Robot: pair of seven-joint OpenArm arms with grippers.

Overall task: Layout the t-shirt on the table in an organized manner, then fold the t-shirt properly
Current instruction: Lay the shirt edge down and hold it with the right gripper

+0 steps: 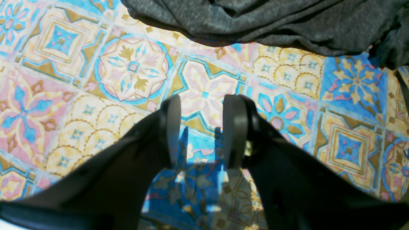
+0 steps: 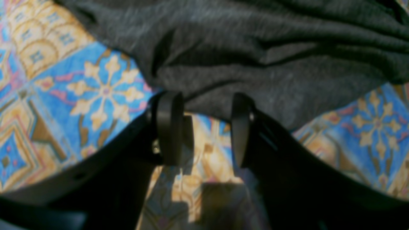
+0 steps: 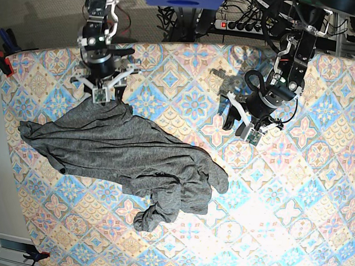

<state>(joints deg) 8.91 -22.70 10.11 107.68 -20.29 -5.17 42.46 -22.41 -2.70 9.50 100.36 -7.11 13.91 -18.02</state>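
One t-shirt [image 3: 122, 157], one table [image 3: 318, 196] and two arms are in view. The dark heather-grey t-shirt lies crumpled on the table's tile print, spread from near the table's edge on the base view's left across toward its middle, with a bunched, twisted end trailing toward the near edge.

The right gripper [image 3: 99, 98] hangs from an arm reaching in over the far edge of the table and points down at the t-shirt's far edge. In the right wrist view its two fingers [image 2: 169, 127] stand apart with patterned table showing between them; their tips [image 2: 204, 99] sit right at the hem of the cloth, and no fabric is pinched between them. That view is blurred, so whether the tips touch the cloth cannot be told.

The left gripper [image 3: 253, 134] is beyond the t-shirt's other end, over bare table and clear of the cloth, its arm bent down from the far edge. In the left wrist view its fingers [image 1: 171, 127] are parted, and the gripper [image 1: 203, 102] holds nothing, with the t-shirt [image 1: 271, 22] lying ahead of it.

The t-shirt's neck and sleeves cannot be made out among the folds, and both wrist views cut the cloth off at the frame's top.
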